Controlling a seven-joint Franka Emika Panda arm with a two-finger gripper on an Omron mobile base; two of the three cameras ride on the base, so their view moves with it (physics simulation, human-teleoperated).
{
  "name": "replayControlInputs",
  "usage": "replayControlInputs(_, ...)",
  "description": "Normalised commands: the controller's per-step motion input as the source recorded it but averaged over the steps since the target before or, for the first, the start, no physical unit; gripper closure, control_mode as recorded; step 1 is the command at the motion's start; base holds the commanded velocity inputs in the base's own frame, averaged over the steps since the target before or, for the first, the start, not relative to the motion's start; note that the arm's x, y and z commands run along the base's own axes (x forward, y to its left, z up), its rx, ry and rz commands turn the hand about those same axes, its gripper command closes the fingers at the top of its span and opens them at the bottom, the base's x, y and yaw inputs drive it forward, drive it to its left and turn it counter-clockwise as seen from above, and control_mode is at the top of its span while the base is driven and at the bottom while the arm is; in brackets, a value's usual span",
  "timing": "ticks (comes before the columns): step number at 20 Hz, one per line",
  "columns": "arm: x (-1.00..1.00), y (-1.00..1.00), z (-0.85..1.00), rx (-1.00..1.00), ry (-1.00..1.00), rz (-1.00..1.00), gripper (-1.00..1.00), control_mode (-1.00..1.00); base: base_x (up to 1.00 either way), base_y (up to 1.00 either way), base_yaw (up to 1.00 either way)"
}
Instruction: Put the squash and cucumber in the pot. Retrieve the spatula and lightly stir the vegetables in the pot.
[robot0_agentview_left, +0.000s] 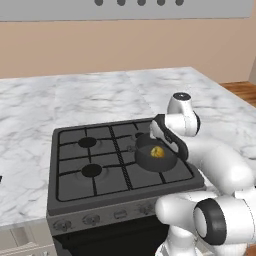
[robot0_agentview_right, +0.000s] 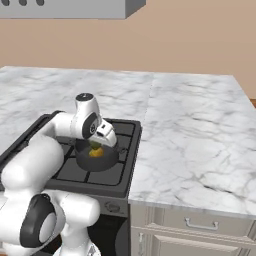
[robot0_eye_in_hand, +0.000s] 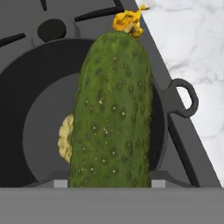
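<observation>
My gripper (robot0_eye_in_hand: 109, 183) is shut on the cucumber (robot0_eye_in_hand: 113, 113), a bumpy dark-green one with a withered yellow flower at its far end. It hangs just above the pot (robot0_eye_in_hand: 26, 87), a round dark pot with a loop handle on the stove's right front burner. The squash (robot0_eye_in_hand: 65, 138) lies yellow inside the pot, partly hidden behind the cucumber. From the right base view the gripper (robot0_agentview_right: 95, 145) holds the cucumber (robot0_agentview_right: 93, 145) over the squash (robot0_agentview_right: 96, 152) in the pot (robot0_agentview_right: 97, 161). In the left base view the squash (robot0_agentview_left: 158, 152) shows in the pot (robot0_agentview_left: 150, 162). The spatula is out of view.
The black stove (robot0_agentview_left: 95, 160) with four burners is set into a grey marble counter (robot0_agentview_right: 190, 125). The counter stretches wide to the right of the stove and behind it. A range hood (robot0_agentview_right: 65, 7) hangs above. Drawers (robot0_agentview_right: 200, 225) sit below the counter.
</observation>
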Motion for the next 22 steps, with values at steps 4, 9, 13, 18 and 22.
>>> replayControlInputs(4,0.39,0.14,-0.40,0.00,0.24,0.06,1.00,-1.00,0.00,0.00,0.00)
replayControlInputs(9,0.03,-0.01,0.07,0.09,0.07,0.01,1.00,-1.00,0.00,0.00,0.00)
replayControlInputs(13,0.03,0.00,0.04,0.14,0.29,0.00,1.00,-1.00,0.00,0.00,0.00)
replayControlInputs(18,0.01,0.02,-0.02,0.00,0.29,0.00,1.00,-1.00,0.00,0.00,0.00)
replayControlInputs(22,0.00,0.00,-0.25,-0.05,-0.05,0.00,1.00,-1.00,0.00,0.00,0.00)
